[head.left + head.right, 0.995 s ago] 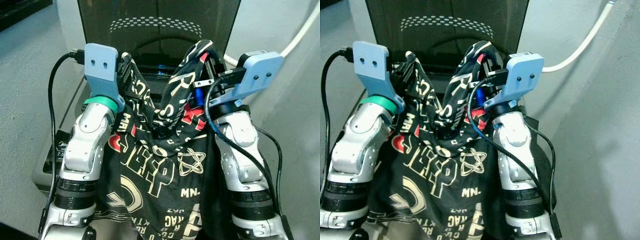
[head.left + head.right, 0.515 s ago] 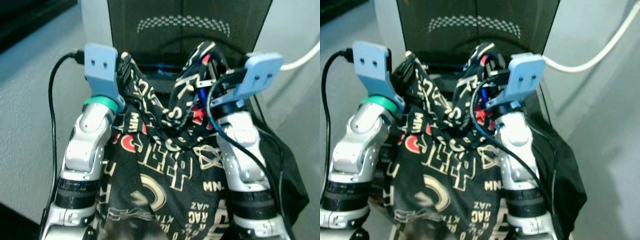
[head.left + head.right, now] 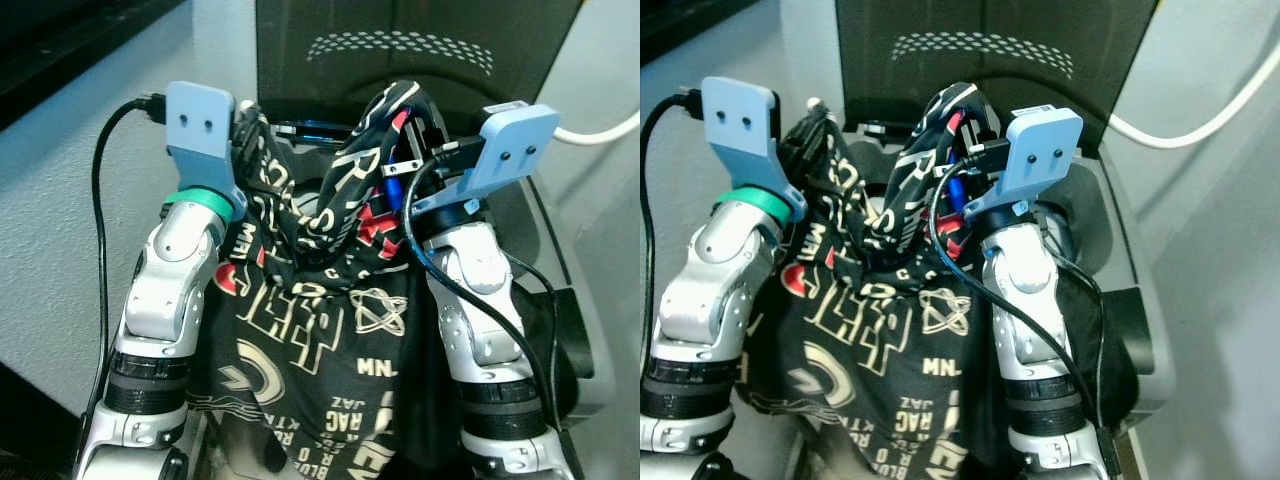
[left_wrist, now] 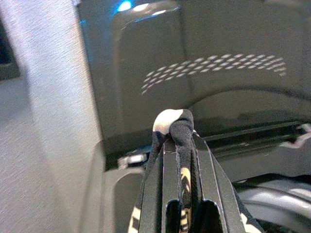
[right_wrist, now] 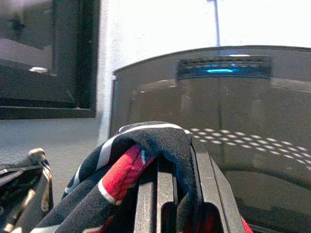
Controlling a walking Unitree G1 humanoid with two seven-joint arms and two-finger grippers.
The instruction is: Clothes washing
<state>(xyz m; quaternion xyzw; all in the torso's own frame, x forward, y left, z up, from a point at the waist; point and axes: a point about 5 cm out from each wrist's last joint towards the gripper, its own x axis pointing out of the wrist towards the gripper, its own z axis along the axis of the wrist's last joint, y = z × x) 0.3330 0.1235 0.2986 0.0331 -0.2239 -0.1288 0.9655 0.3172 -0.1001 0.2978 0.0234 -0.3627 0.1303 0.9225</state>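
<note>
Left eye view has the two silver arms nearest, raised side by side with a black printed garment (image 3: 320, 330) hanging between them. The cloth is black with cream lettering, an atom-like emblem and patches of red; its lower part falls down between the forearms, and its upper edge is drawn up into two peaks, one at each wrist, with a sagging fold between.

At the left wrist, above the green ring and the blue camera mount, the left gripper (image 4: 181, 145) is clenched on one peak: in the left wrist view a fold of black and cream fabric is pinched between the two black fingers (image 4: 154, 189) and bulges out past their tips. At the right wrist, the right gripper (image 5: 175, 160) is likewise clamped on the other peak; in the right wrist view black cloth with a white stripe and red patches drapes over and between its fingers (image 5: 206, 184).

Just behind the held garment stands a top-loading washing machine (image 3: 1110, 230), grey-bodied, with the garment held up above its open top. Its dark tinted lid (image 3: 420, 50) stands upright at the back, marked with an arc of pale dots, and a blue light (image 3: 312, 127) glows on the panel at its base.

Farther off, a white hose (image 3: 1200, 110) curves along the pale wall to the right of the machine.
</note>
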